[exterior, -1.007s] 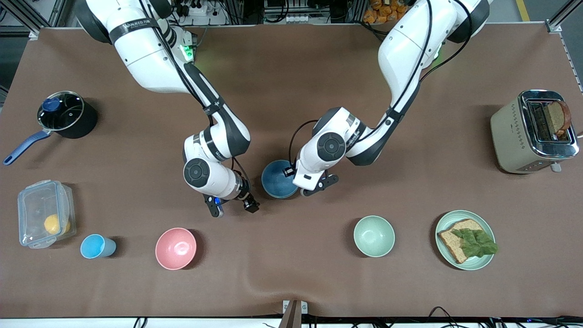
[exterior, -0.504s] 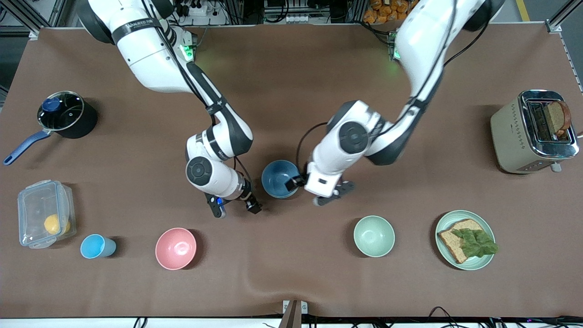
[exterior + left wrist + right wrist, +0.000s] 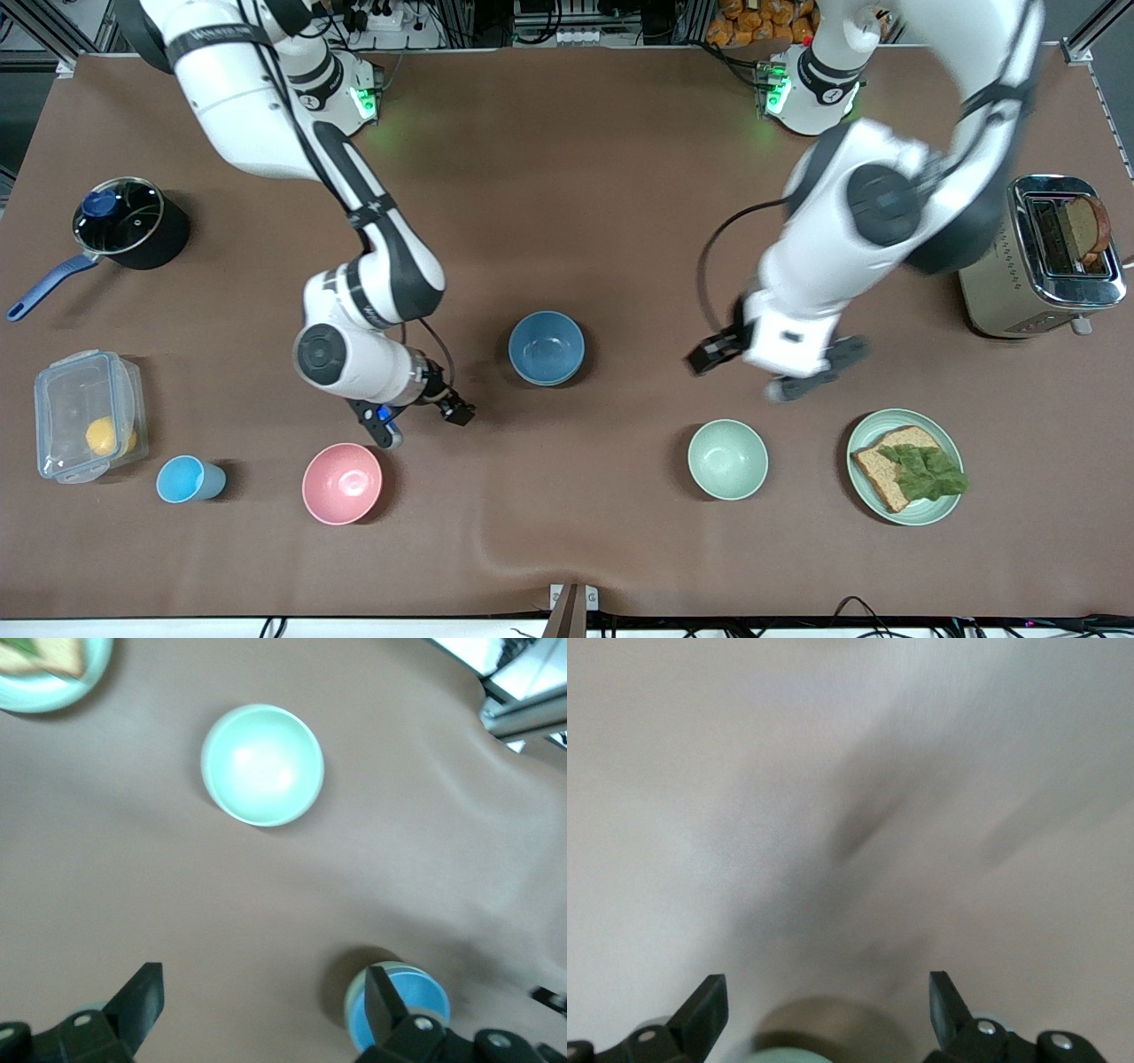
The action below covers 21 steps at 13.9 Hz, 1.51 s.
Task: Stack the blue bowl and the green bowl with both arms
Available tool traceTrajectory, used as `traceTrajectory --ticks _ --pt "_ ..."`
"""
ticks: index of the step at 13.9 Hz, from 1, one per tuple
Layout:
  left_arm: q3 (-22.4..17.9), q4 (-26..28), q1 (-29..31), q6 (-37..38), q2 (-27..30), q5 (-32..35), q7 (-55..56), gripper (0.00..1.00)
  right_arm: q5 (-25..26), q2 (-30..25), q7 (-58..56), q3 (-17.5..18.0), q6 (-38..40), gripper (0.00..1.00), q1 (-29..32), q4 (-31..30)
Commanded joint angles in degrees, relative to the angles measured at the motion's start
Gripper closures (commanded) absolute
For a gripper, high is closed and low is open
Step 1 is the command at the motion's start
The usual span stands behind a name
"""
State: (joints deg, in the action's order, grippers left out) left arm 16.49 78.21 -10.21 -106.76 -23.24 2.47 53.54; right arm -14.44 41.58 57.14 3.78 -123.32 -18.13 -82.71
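Observation:
The blue bowl (image 3: 547, 347) stands mid-table, nested in the green bowl, whose sage rim (image 3: 350, 1008) shows around the blue bowl (image 3: 430, 997) in the left wrist view. In the front view the green bowl is hidden under the blue one. My left gripper (image 3: 817, 372) is open and empty, in the air between the blue bowl and the plate, just behind the mint bowl, well away from the stack; its jaws (image 3: 261, 1019) stand wide apart. My right gripper (image 3: 376, 424) is open and empty, over the table just above the pink bowl; its jaws (image 3: 828, 1028) stand wide apart over blurred bare table.
A paler mint bowl (image 3: 727, 459) and a plate with bread (image 3: 904, 465) lie near the front edge toward the left arm's end. A toaster (image 3: 1038, 255) stands there too. A pink bowl (image 3: 342, 483), blue cup (image 3: 189, 478), plastic box (image 3: 87, 415) and pot (image 3: 128, 221) lie toward the right arm's end.
Both grippers have drawn away from the blue bowl: the left one swung far toward its own end of the table, the right one toward the pink bowl. The bowl stack has not moved.

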Motion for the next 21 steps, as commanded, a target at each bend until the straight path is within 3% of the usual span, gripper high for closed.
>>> traceTrajectory --ticks 1,4,6,7,9,12,15,18,21 --pt "0.6 3.0 5.4 7.1 6.8 0.4 -8.7 0.00 -0.1 -6.5 -13.0 0.5 4.3 0.00 4.1 -4.5" --pt "1.0 2.9 11.3 13.1 10.3 -0.1 -21.1 0.00 0.1 -14.7 -36.3 0.4 4.6 0.00 10.3 -14.0" --pt "0.5 3.2 12.8 15.0 12.7 -0.9 -27.1 0.00 0.3 -19.1 -45.9 -1.0 6.8 0.00 12.7 -16.5" --pt "0.4 3.4 13.3 16.0 13.4 -1.1 -29.1 0.00 1.9 -21.1 -47.4 -1.9 10.1 0.00 12.6 -16.4" --pt "-2.1 3.4 13.3 18.7 15.0 -1.2 -34.5 0.00 10.1 -25.6 -47.6 -2.0 14.4 0.00 12.2 -16.5" --pt "-4.1 4.0 13.3 21.6 17.0 -1.2 -39.8 0.00 12.2 -31.1 -51.6 -2.2 21.1 0.00 12.7 -15.9" --pt "-5.1 4.1 13.5 23.0 18.3 -1.2 -41.2 0.00 12.8 -34.9 -59.1 -5.3 26.0 0.00 12.7 -14.7" --pt "-5.8 4.1 13.5 24.2 19.4 -1.3 -43.0 0.00 18.3 -36.0 -61.2 -5.4 32.4 0.00 12.7 -8.5" --pt "-5.8 5.7 13.5 24.8 21.3 -1.4 -44.4 0.00 18.7 -37.2 -63.8 -6.1 36.7 0.00 13.1 -4.2"
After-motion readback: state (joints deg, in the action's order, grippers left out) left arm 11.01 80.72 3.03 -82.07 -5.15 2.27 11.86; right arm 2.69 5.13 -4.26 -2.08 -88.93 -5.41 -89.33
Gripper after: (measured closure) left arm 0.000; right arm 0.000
